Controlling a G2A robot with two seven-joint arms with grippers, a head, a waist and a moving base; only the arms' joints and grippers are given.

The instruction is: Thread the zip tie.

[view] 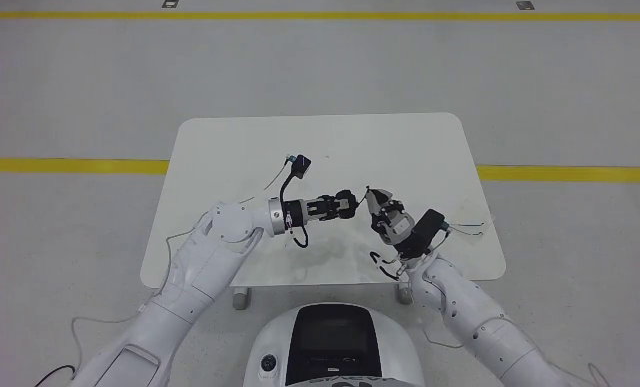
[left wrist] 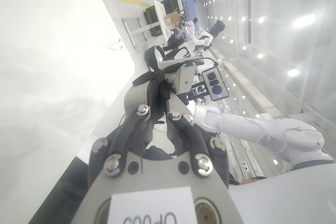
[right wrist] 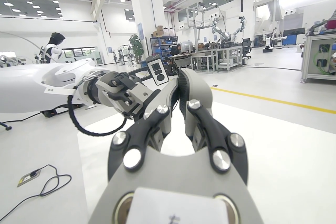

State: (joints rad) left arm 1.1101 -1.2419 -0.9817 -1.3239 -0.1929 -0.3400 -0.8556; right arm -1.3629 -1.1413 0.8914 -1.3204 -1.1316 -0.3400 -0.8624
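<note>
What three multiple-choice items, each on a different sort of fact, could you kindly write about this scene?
1. The left end effector and right end effector meet: A over the table; B over the floor; C under the table.
2. The zip tie is: A white; B black; C yellow.
3. The right end effector is: A wide open; B shut; C half open.
A: the top view shows both above the table. B: a black strip sits in the left grip. B: its pads touch.
</note>
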